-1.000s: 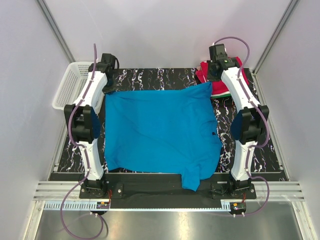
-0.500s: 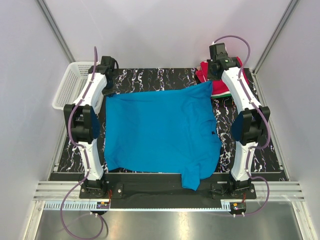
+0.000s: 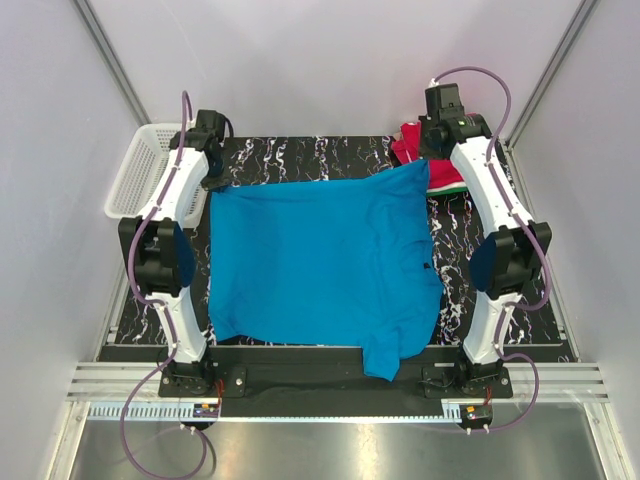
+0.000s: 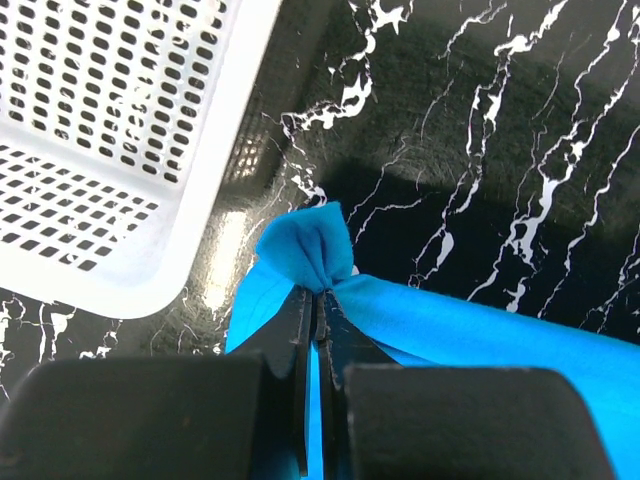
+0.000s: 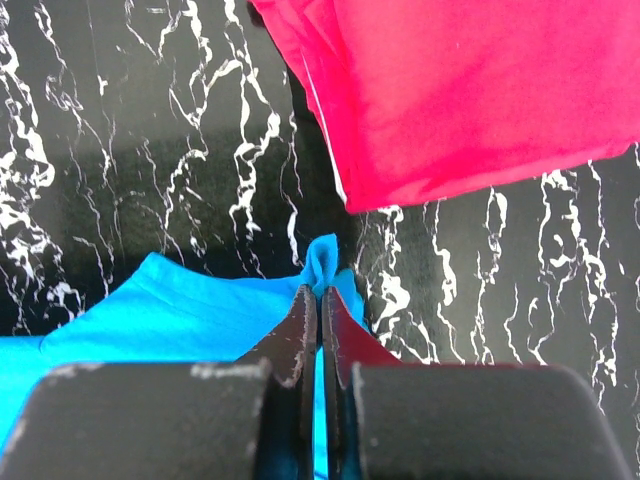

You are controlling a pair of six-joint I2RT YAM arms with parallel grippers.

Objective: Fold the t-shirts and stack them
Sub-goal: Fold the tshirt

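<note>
Drooping over the near edge of the tabletop (image 3: pixel 290 155), one short sleeve of the blue t-shirt (image 3: pixel 320 265) hangs between the two arm bases, while the rest of the shirt is spread out, its far side held up in the air, over the middle of the black, white-veined surface, with a small dark mark near its right edge

Farther back, each arm reaches to a far corner of this shirt. The left gripper (image 4: pixel 318 292) has its jaws pressed together on the far left corner, and a small bunched tuft of blue cloth pokes out past the fingertips; the fabric runs away from the pinch in a taut fold to the right. The right gripper (image 5: pixel 320 292) is likewise clamped tight on the far right corner, a little peak of blue standing up just beyond its tips

Just beyond the left gripper and to its left, the white mesh basket (image 4: pixel 110 130) sits at the far left edge of the tabletop, close to the pinched corner but not touching it. Beyond the right gripper, a folded red t-shirt (image 5: pixel 470 90) lies at the far right corner, a thin white edge showing along its side, near the blue corner but apart from it
</note>
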